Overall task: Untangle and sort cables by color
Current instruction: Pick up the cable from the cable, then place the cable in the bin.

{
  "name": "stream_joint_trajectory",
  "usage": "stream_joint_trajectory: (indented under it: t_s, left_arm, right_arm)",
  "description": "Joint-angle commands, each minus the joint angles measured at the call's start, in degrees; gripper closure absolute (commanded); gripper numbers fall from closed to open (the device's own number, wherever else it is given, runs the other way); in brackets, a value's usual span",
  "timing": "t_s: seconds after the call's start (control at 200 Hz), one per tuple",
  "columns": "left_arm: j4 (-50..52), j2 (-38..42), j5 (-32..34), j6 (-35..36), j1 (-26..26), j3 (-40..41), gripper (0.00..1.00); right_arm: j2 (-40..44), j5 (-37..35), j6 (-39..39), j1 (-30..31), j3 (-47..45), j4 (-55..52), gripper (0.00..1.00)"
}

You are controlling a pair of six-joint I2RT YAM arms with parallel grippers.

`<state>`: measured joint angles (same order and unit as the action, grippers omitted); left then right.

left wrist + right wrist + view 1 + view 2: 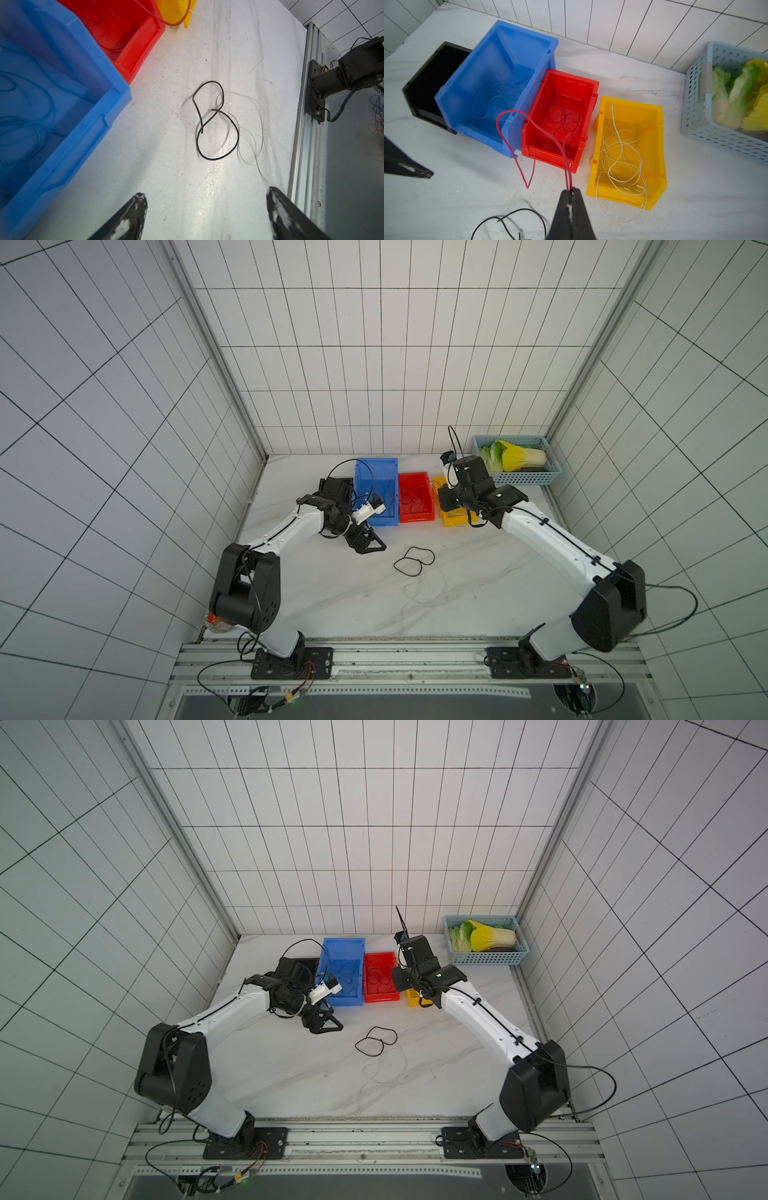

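Right end effector [569, 192] clenched on thin red wire [510, 111], by near ends of red plastic bin [571, 75] and yellow plastic bin [629, 101]. Left end effector [206, 195] released, empty, above white marbled table [478, 597], just near of blue plastic bin [500, 31]. Looped black wire [212, 159] and pale white wire [253, 164] overlap mid-table. Bins hold matching wires; white ones in yellow.
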<state>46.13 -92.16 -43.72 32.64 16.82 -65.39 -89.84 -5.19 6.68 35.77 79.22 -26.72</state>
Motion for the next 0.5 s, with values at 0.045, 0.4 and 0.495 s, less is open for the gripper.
stream_joint_trajectory:
  t_s: [0.045,0.4,0.495]
  left_arm:
    - [0.01,-0.56,-0.1,1.17,-0.05,0.56,0.12]
    - [0.19,-1.33,0.2,1.26,-0.12,0.48,0.12]
    - [0.3,-1.41,0.36,1.21,-0.12,0.42,0.12]
  right_arm:
    - [-7.58,-2.87,5.69,-1.66,7.98,2.54,1.0]
    - [-24.29,-2.67,9.8,-0.68,20.88,0.24,1.0]
    - [-26.82,-1.42,10.22,0.0,22.13,-0.17,1.0]
